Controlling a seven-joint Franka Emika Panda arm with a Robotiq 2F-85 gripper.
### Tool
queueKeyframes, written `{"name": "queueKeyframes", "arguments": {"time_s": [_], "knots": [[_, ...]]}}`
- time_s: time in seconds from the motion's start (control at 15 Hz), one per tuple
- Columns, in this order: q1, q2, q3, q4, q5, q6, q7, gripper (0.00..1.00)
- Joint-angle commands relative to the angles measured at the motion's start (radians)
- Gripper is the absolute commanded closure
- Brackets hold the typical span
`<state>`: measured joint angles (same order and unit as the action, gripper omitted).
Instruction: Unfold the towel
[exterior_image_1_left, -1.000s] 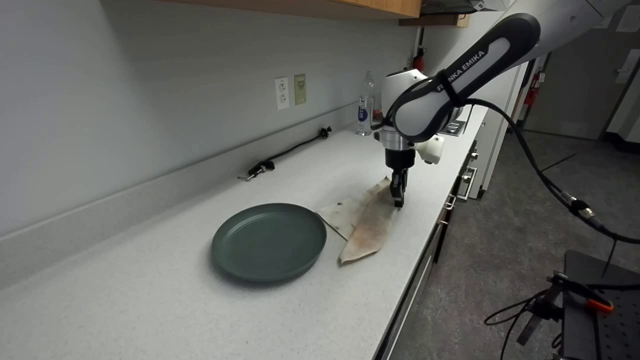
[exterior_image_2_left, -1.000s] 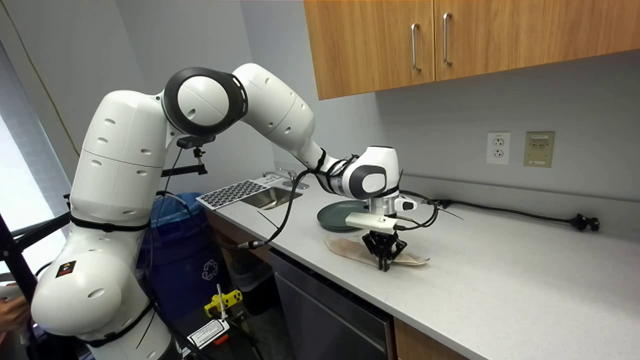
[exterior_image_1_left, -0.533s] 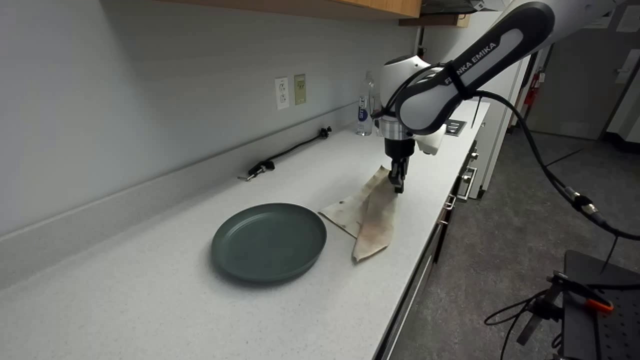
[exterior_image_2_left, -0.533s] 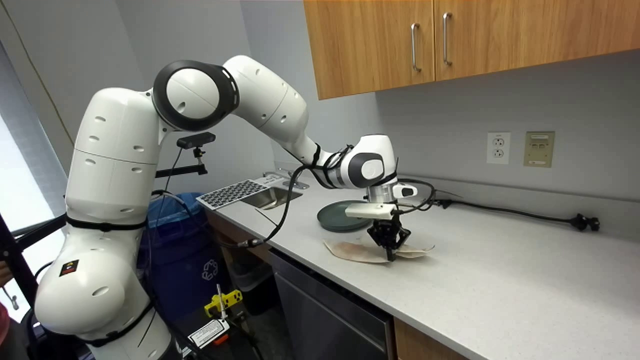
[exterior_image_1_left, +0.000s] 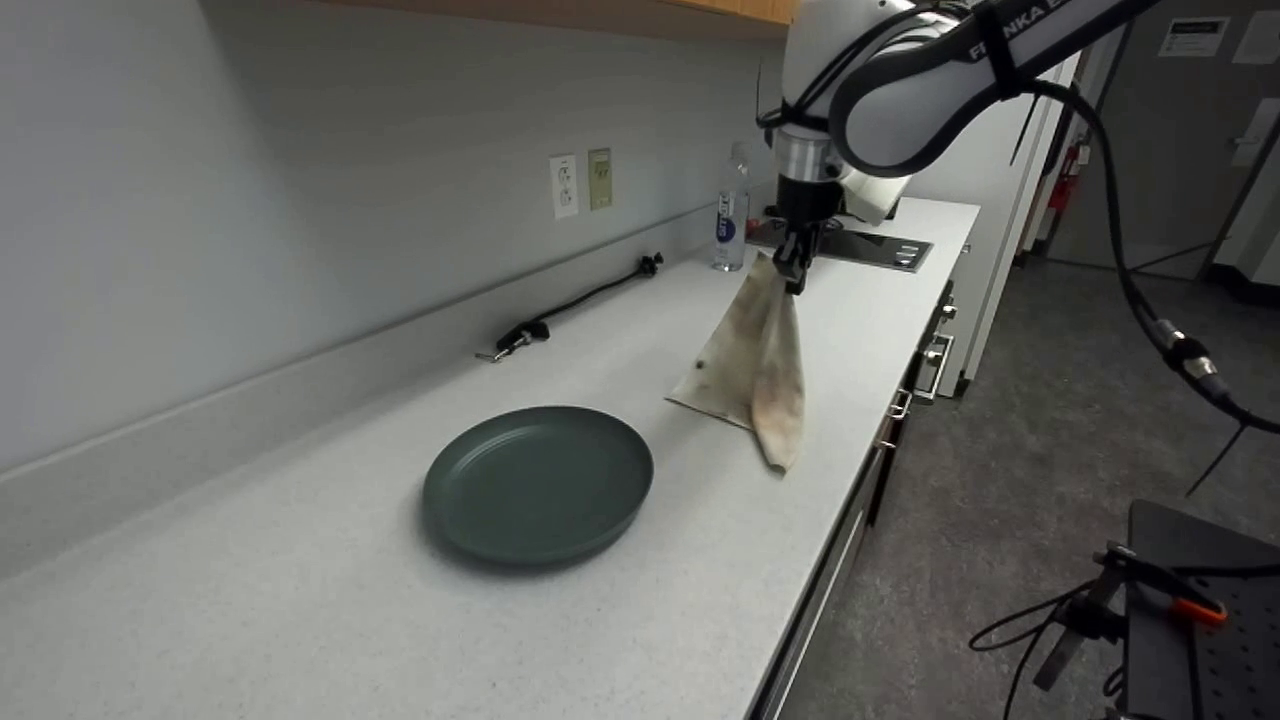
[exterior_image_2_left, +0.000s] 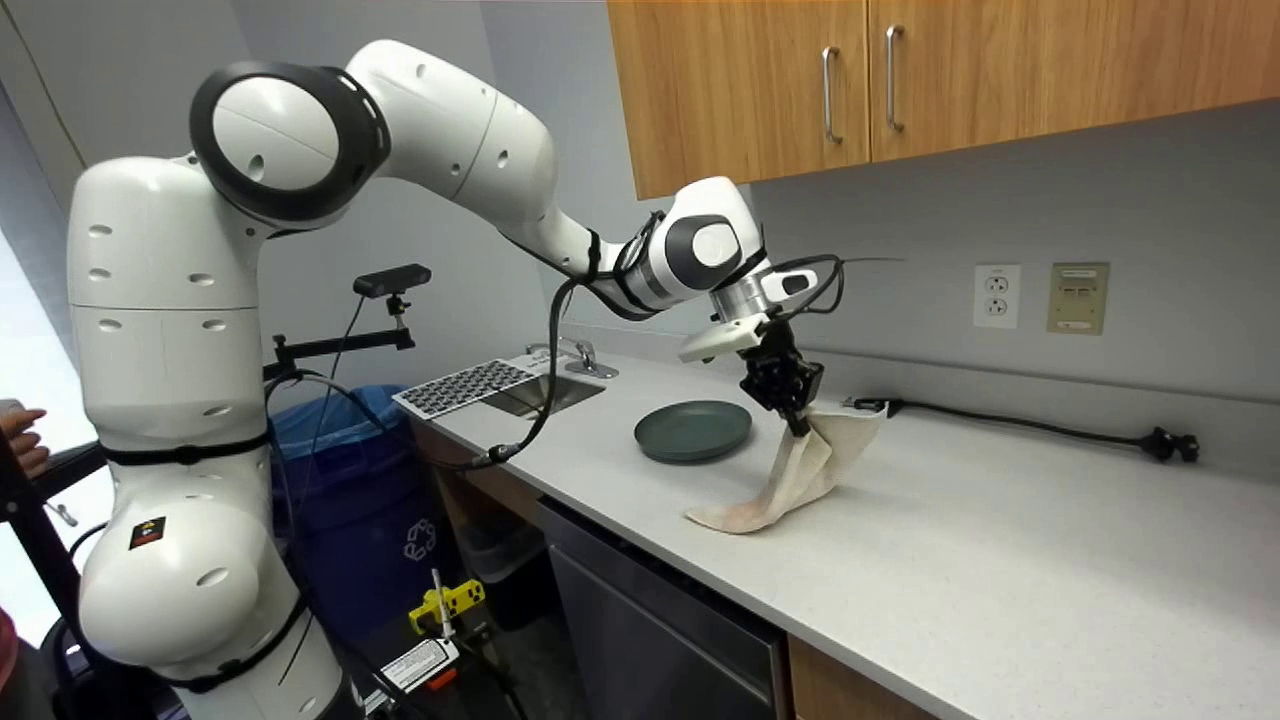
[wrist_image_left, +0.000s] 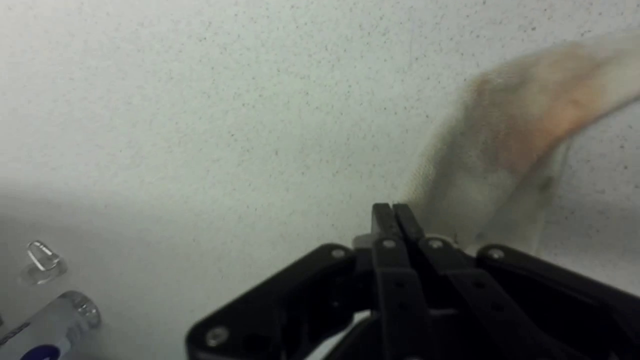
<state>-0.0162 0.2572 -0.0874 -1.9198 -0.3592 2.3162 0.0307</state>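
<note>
Clamped near its upper edge in the tightly closed gripper (exterior_image_2_left: 798, 428), the cream towel (exterior_image_2_left: 806, 475) hangs beneath that grip in a long slant, its stained lower end reaching down toward the front edge of the counter (exterior_image_2_left: 950, 570), near the green plate (exterior_image_2_left: 693, 432) but not touching it. A fold runs along the towel's length, so the coming move likely calls for drawing the gripper away from that low end.

Towel (wrist_image_left: 510, 132) blurred in wrist view; soft shadow under plate (exterior_image_1_left: 540, 485).
</note>
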Motion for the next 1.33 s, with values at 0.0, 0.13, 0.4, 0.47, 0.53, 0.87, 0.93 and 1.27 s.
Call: {"name": "queueKeyframes", "arguments": {"time_s": [0.0, 0.13, 0.4, 0.47, 0.53, 0.87, 0.93, 1.27], "knots": [[0.036, -0.106, 0.011, -0.067, -0.067, 0.046, 0.048, 0.99], [0.054, -0.149, 0.035, -0.087, -0.095, 0.069, 0.028, 0.99], [0.073, -0.21, 0.105, -0.104, -0.036, 0.104, -0.089, 0.99], [0.074, -0.22, 0.119, -0.105, -0.011, 0.114, -0.124, 0.99], [0.074, -0.225, 0.129, -0.101, 0.01, 0.125, -0.144, 0.99], [0.069, -0.174, 0.104, -0.078, -0.213, 0.104, 0.027, 0.99], [0.067, -0.153, 0.092, -0.076, -0.279, 0.082, 0.071, 0.99], [0.076, -0.003, 0.015, -0.048, -0.555, -0.023, 0.358, 0.99]]}}
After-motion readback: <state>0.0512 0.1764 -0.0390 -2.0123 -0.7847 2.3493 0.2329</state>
